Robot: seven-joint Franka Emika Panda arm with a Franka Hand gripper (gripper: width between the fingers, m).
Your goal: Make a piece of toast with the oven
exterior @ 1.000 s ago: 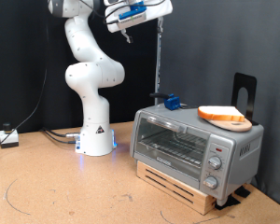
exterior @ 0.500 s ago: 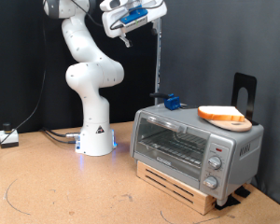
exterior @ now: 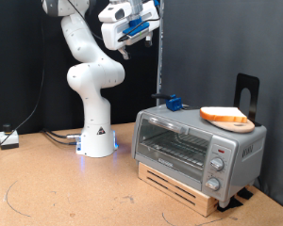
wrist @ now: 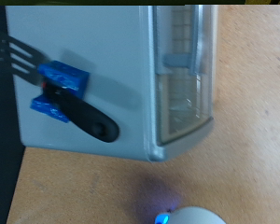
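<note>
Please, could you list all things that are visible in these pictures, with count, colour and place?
oven: one, silver, on a wooden base at the exterior view's lower right, door closed.
piece of toast: one, orange-tan, on a round board on the oven's top.
blue block: one, blue, on the oven's top, with a black spatula.
black stand: one, behind the oven.
robot arm: one, white, left of the oven.
tool: one, high above the table, holding nothing.

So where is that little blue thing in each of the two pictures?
Exterior view: the blue block sits on top of the oven, toward its back corner on the exterior view's left side.
Wrist view: seen from above, the blue block lies on the grey oven roof, under a black handle-like piece.
Shared landmark: the oven's glass door.
</note>
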